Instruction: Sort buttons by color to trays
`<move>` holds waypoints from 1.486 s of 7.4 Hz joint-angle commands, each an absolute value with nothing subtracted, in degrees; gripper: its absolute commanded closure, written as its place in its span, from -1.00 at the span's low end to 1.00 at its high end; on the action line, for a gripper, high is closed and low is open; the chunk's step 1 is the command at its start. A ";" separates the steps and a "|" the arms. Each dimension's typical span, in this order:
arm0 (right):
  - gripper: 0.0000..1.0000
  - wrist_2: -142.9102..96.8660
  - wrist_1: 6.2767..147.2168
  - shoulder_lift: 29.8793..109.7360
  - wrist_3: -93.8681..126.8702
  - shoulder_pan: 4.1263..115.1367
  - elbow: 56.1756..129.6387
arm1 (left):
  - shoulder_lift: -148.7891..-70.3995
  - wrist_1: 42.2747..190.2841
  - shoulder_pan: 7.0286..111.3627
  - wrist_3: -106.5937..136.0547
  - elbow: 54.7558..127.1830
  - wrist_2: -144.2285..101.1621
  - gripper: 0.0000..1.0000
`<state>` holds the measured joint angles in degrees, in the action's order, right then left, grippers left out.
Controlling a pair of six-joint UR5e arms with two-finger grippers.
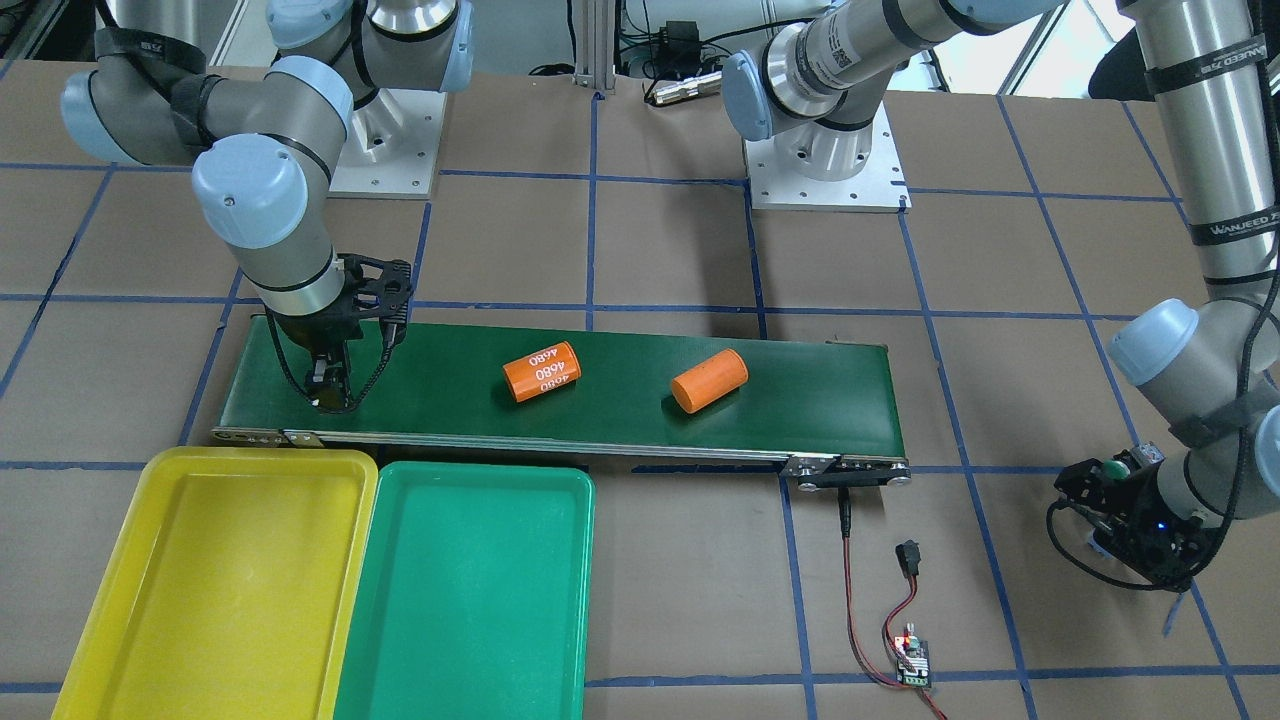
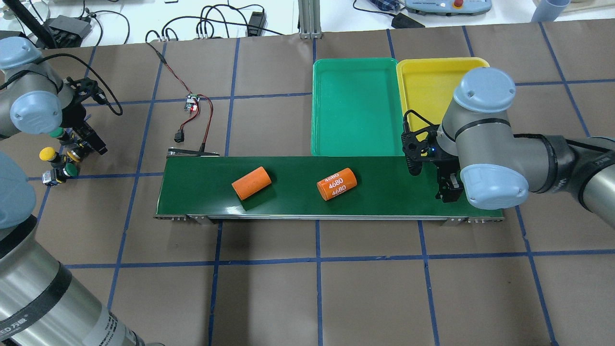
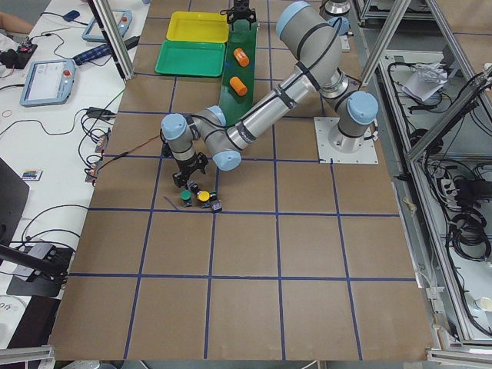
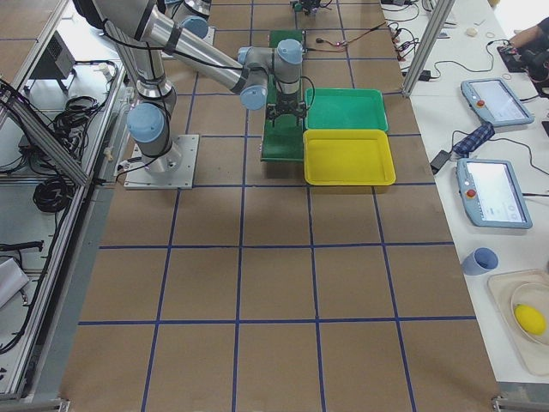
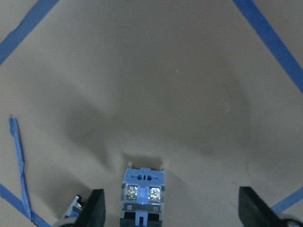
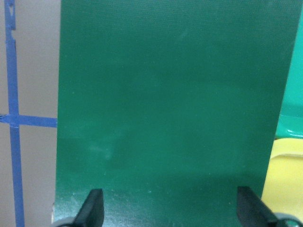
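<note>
Several buttons lie clustered on the brown table at the far left: a yellow cap (image 2: 47,154), a green cap (image 2: 72,168), and another green cap (image 2: 57,132) under the arm. My left gripper (image 2: 90,141) hovers low over this cluster. Its wrist view shows it open (image 5: 171,210), with one button's grey-blue body (image 5: 143,191) between the fingers, nearer the left one. My right gripper (image 6: 170,210) is open and empty over the belt's end, beside the trays. The yellow tray (image 1: 230,590) and green tray (image 1: 470,600) hold nothing.
Two orange cylinders, one printed 4680 (image 2: 336,184) and one plain (image 2: 251,182), lie on the dark-green conveyor belt (image 2: 288,199). A small controller board (image 2: 192,102) with red and black wires sits beyond the belt's left end.
</note>
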<state>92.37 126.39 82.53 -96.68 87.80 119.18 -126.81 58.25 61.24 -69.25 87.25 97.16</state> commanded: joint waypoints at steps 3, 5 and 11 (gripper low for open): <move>-1.00 92.29 126.39 82.53 -96.68 87.80 119.27 | -127.97 58.36 60.12 -69.26 86.31 96.94 -0.35; -1.00 92.20 126.39 82.53 -96.68 87.80 119.27 | -127.97 58.45 60.20 -69.43 86.31 96.86 1.00; -1.00 92.02 126.39 82.53 -96.68 87.80 119.27 | -117.55 68.19 65.19 -69.09 91.03 94.04 1.00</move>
